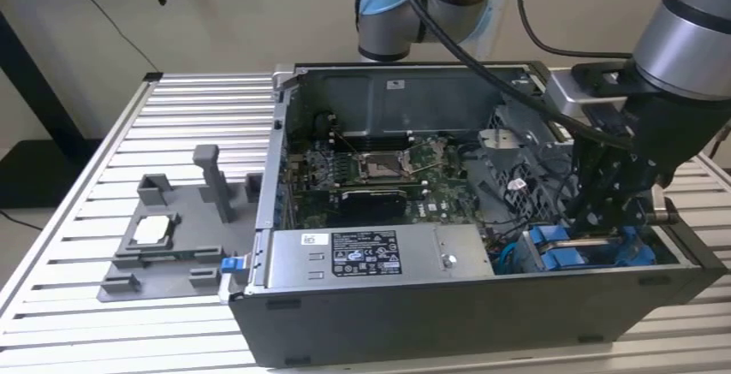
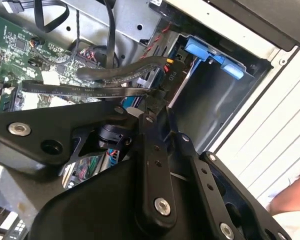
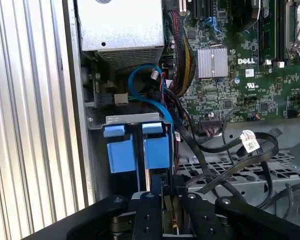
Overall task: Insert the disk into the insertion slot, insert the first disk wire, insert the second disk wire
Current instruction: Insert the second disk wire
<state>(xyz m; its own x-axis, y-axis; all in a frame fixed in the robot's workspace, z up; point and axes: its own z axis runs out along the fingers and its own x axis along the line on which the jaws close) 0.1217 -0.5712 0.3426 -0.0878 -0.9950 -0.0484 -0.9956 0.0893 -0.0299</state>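
Note:
My black gripper [image 1: 594, 230] reaches down into the open computer case at the exterior view's right, right above the insertion slot [image 1: 645, 258]. Blue plastic tabs [image 3: 122, 150] of the disk carrier stand at the mouth of that dark grey bay [image 2: 215, 100]. The disk's silver body is hidden. In the second wrist view the gripper [image 2: 152, 107] is part open at the black connector of a flat black disk wire [image 2: 80, 90], close to the bay. A thicker black wire [image 2: 135, 67] with coloured strands runs just beside it. The fingers [image 3: 155, 210] are slightly apart near the blue tabs.
The motherboard [image 1: 377, 169] and power supply [image 1: 365, 254] fill the case's middle and front. Loose black cables [image 3: 230, 150] and a blue cable [image 3: 140, 80] lie near the bay. A grey fixture [image 1: 171, 237] sits on the slatted table [image 1: 205, 109]. Part of a person [image 2: 290, 205] shows beyond the case.

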